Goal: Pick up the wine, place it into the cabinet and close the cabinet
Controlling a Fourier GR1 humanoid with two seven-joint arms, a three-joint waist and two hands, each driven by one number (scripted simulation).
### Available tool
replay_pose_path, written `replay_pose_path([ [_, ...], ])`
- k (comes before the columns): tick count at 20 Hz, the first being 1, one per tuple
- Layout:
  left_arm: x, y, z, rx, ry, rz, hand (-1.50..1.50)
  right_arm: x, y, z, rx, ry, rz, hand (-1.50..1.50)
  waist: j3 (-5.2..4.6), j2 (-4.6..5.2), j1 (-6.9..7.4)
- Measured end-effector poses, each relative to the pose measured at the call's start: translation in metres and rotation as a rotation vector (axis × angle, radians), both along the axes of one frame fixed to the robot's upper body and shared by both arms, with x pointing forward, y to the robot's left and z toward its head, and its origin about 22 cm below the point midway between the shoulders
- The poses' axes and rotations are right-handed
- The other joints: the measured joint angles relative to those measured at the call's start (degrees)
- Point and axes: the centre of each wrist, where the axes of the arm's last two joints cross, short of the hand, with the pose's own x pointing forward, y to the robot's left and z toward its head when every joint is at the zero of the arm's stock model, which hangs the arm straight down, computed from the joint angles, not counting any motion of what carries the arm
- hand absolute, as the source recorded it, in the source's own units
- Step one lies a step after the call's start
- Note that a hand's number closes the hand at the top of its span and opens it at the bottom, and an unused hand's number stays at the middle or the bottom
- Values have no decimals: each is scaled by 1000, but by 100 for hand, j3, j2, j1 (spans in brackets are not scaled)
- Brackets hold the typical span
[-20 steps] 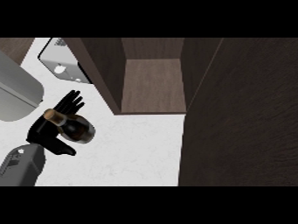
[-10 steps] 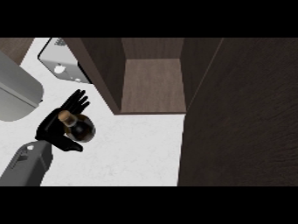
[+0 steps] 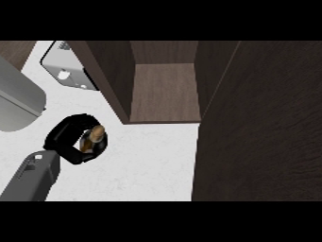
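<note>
I see the left robot hand (image 3: pixel 69 137) curled round the wine (image 3: pixel 93 138), holding it on the white bench (image 3: pixel 142 160), near the open cabinet (image 3: pixel 165 92).

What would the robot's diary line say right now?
left hand: curled round dark wine bottle | open dark wooden cabinet: nothing inside | right hand: unseen

A kitchen: white counter (image 3: pixel 149 160), dark wood cabinet (image 3: pixel 165 90) standing open.
</note>
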Motion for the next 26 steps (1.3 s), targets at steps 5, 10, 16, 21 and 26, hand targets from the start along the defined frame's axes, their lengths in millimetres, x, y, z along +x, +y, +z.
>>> replay_pose_path([
  [5,-5,-11,1,77,-129,11,150,1,-2,2,0,-4,-22,-150,10,-24,31],
  [10,-35,0,-10,46,-224,290,150,2,-5,0,-1,-6,-44,-150,28,-74,157],
  [16,-66,8,-10,63,-328,486,150,1,-3,0,1,0,-32,-150,15,-51,145],
  [21,-79,6,8,56,-412,538,150,1,-6,0,-4,-1,-41,-150,8,-37,131],
  [26,-86,-19,42,-18,-424,505,150,3,-7,3,-6,1,-49,-150,8,-33,137],
])
